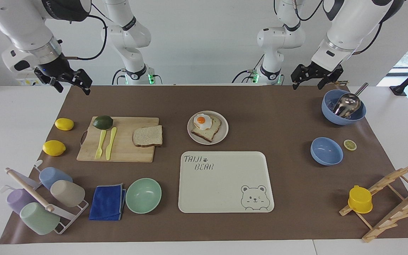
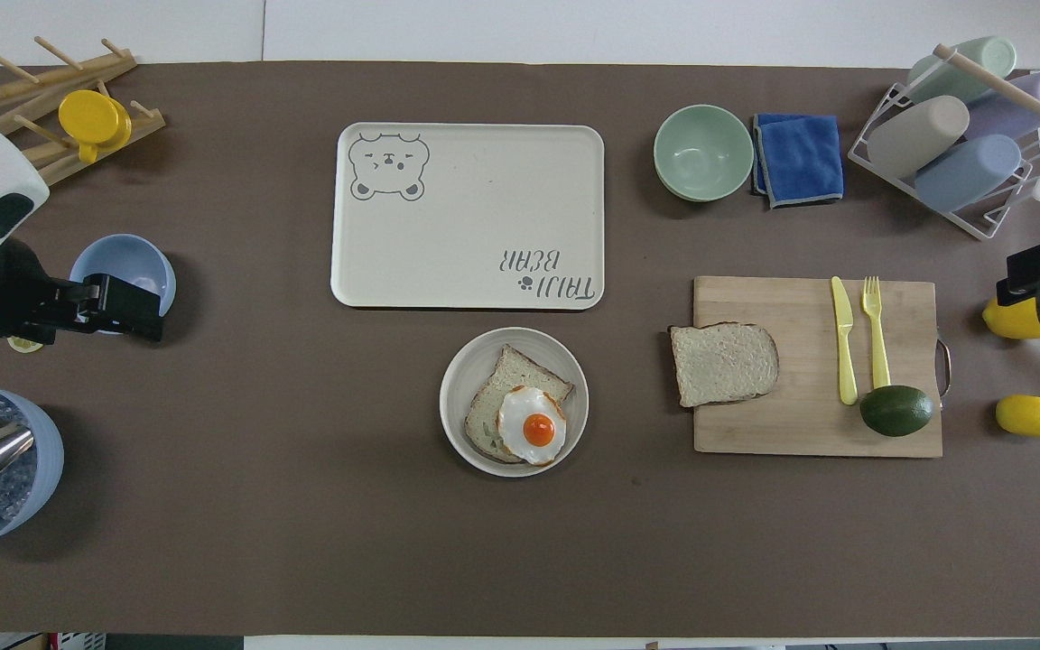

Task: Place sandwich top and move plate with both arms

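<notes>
- So, we read this as the start: nothing picked up, top slice not yet placed.
- Top slice (image 1: 147, 136) lies mid-left in the facing view, on the board (image 1: 119, 140), overhanging the board edge that faces the plate.
- Plate (image 1: 208, 128) sits centre frame, carrying the egg slice (image 1: 205, 126), just above the tray (image 1: 225, 182).
- Right gripper (image 1: 72, 82) hangs upper left of the facing view, over the mat edge, holding nothing; fingers look apart.
- Left gripper (image 1: 316, 77) hangs upper right, above the big blue bowl (image 1: 343, 107), empty, fingers look apart too.
- Both arms waiting.
- Next, we judge: the right arm is closer to the board, so it should drop onto the top slice, pinch its overhanging edge, carry it over and lay it square on the egg.
- Then both grippers take opposite rims of the plate; the tray looks like the likely spot.
</notes>
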Robot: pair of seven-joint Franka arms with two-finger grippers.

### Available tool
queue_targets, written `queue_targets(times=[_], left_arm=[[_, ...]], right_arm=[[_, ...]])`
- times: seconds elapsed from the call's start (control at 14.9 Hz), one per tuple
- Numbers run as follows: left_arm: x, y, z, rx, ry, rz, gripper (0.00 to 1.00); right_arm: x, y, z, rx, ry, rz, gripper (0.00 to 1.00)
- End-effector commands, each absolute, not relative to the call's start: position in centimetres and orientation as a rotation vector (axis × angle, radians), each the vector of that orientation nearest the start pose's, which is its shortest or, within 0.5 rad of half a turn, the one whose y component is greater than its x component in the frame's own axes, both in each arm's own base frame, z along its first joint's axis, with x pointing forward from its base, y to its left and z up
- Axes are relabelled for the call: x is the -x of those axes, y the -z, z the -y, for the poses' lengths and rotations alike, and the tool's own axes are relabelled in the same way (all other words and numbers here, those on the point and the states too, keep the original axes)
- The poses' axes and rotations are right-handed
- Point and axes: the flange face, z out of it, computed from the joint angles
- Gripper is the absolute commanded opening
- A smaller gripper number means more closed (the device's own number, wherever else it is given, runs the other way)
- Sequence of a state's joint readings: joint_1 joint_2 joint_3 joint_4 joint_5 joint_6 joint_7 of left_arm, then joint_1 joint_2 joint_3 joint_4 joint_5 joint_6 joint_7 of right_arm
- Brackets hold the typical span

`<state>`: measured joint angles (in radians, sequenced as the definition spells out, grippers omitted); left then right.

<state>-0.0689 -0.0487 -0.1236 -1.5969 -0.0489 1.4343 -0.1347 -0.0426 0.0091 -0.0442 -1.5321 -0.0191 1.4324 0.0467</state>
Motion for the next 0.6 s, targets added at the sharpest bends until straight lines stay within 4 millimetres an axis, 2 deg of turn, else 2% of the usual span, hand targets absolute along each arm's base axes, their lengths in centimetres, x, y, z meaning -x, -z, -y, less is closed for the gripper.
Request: queue_targets(times=[0.0,0.33,0.47,0.54], left_arm=[[-50.9,-63.1,10.3,3.142,-0.179,-0.092,1.00],[-50.9,-63.1,10.0,3.143,-0.176,-0.085,1.00],[-51.0,-63.1,9.5,3.144,-0.179,-0.071,1.00],[-51.0,-63.1,9.5,3.144,-0.176,-0.071,1.00]], right_arm=[[-54.1,-63.2,4.8,3.152,-0.142,-0.182,1.00],[-53.9,-63.5,4.5,3.147,-0.134,-0.176,1.00],[-53.7,-62.8,5.0,3.135,-0.135,-0.176,1.00],[-53.3,-62.5,4.2,3.122,-0.146,-0.150,1.00]])
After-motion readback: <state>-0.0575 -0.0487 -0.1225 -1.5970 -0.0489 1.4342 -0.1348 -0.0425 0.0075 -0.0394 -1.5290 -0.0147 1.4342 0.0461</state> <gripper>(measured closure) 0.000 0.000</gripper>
